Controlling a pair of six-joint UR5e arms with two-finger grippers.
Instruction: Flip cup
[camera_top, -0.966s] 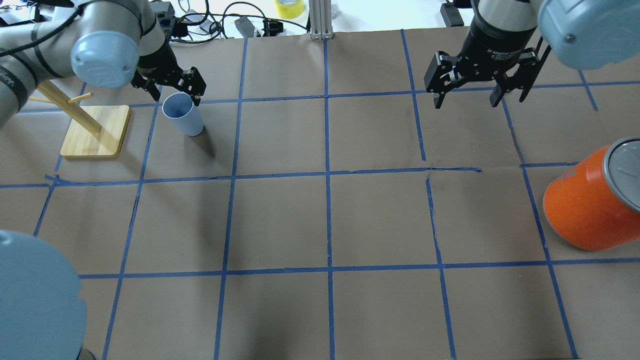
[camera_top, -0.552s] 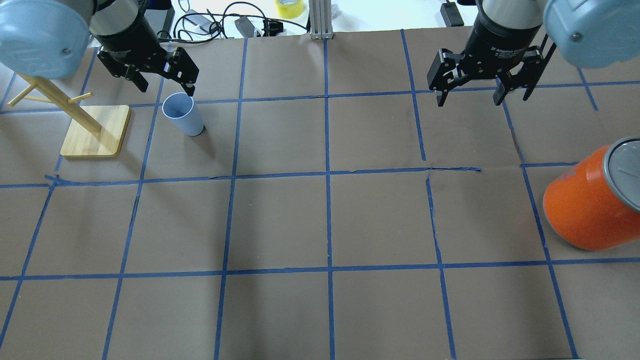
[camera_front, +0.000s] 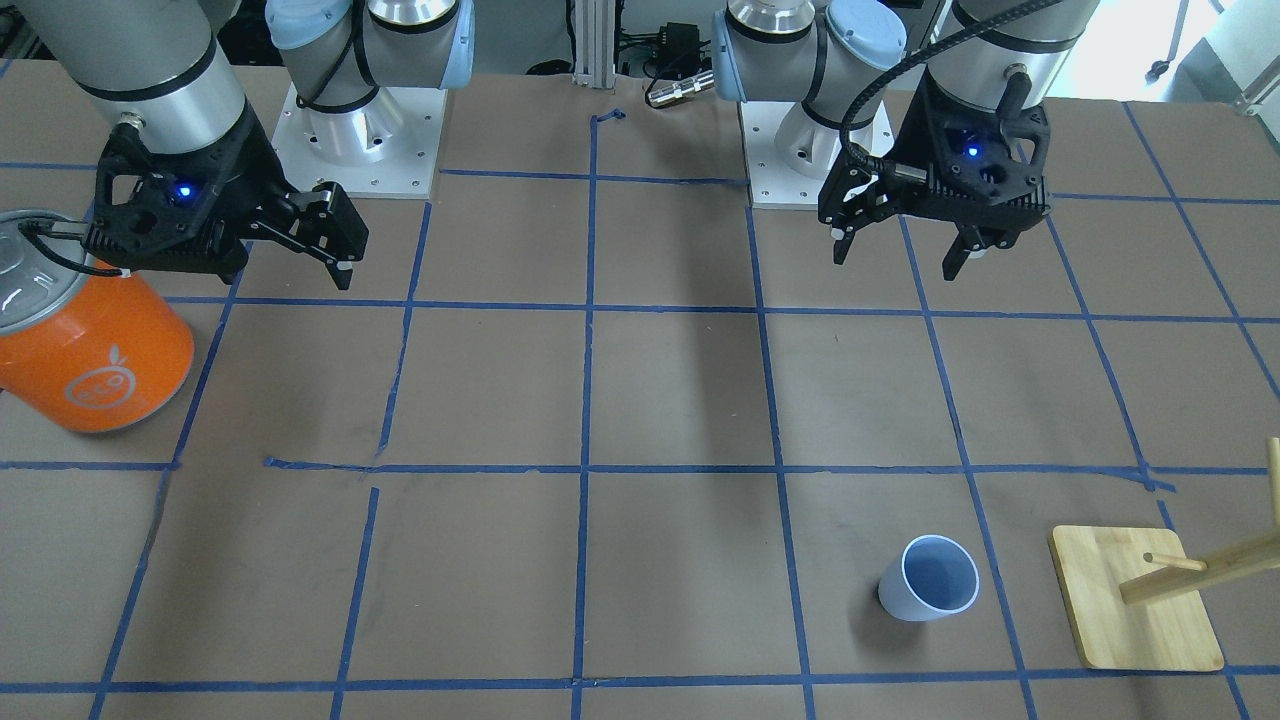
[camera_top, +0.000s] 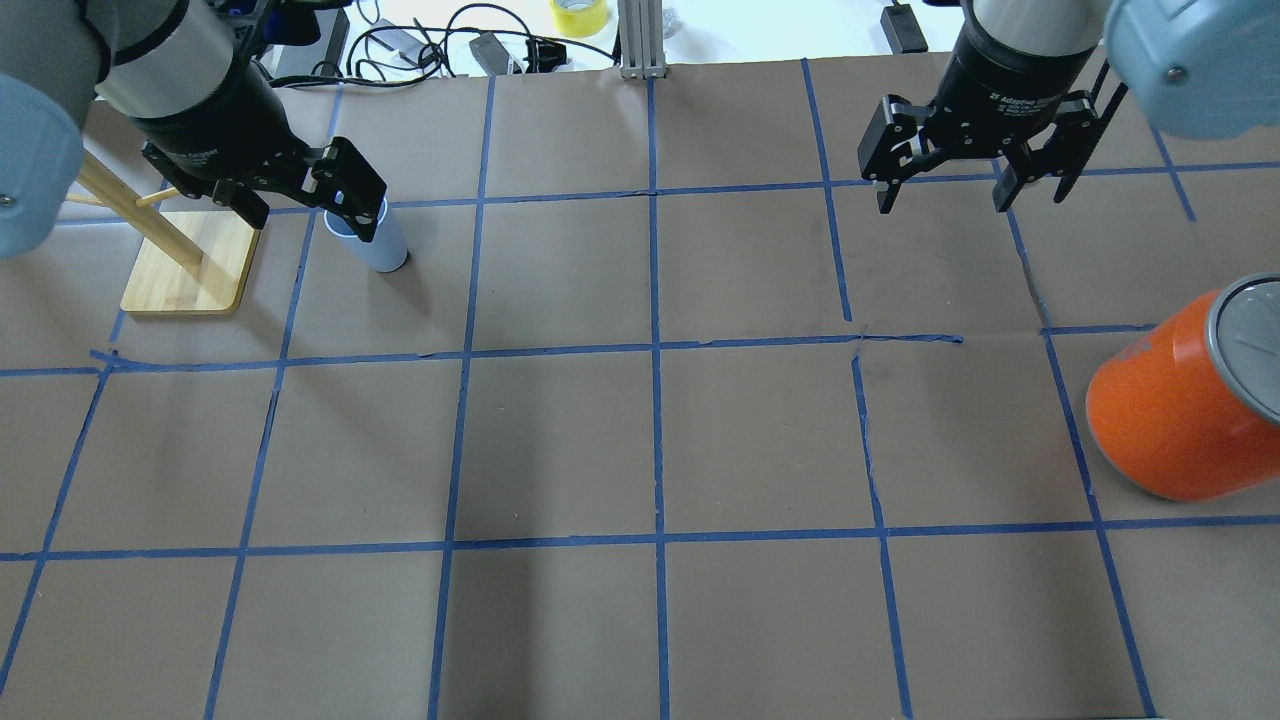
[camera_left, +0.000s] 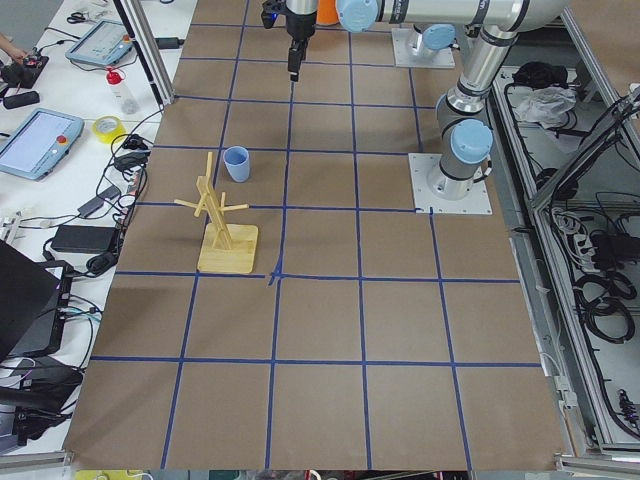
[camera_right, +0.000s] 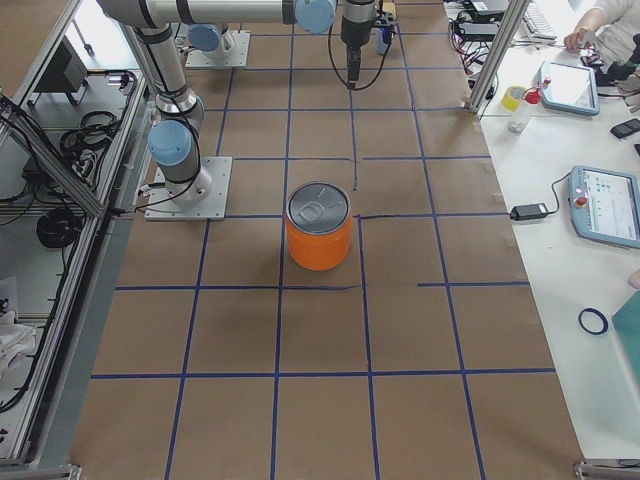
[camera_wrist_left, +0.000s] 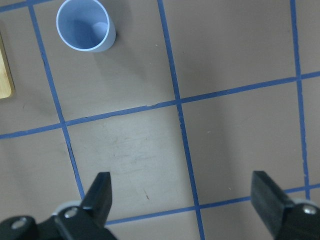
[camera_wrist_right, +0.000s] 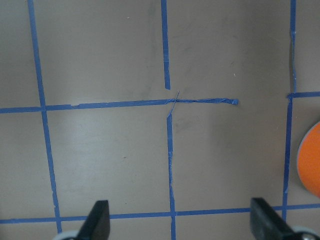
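The cup (camera_front: 928, 580) is a small pale blue tumbler standing upright, mouth up, on the brown table next to the wooden rack. It also shows in the left wrist view (camera_wrist_left: 85, 26) and in the exterior left view (camera_left: 236, 163). In the overhead view the cup (camera_top: 388, 248) is partly covered by a finger of my left gripper (camera_top: 305, 212). My left gripper (camera_front: 895, 258) is open and empty, high above the table and back from the cup toward my base. My right gripper (camera_top: 942, 203) is open and empty, far from the cup.
A large orange can (camera_top: 1170, 410) with a silver lid stands at my right, near the right gripper (camera_front: 235, 275). A wooden peg rack (camera_top: 190, 265) on a flat base stands just left of the cup. Cables and tape rolls lie beyond the table's far edge.
My left arm has swung round and its open gripper now overlaps the cup's rim in the overhead view. The cup has not moved. The right gripper has barely shifted.
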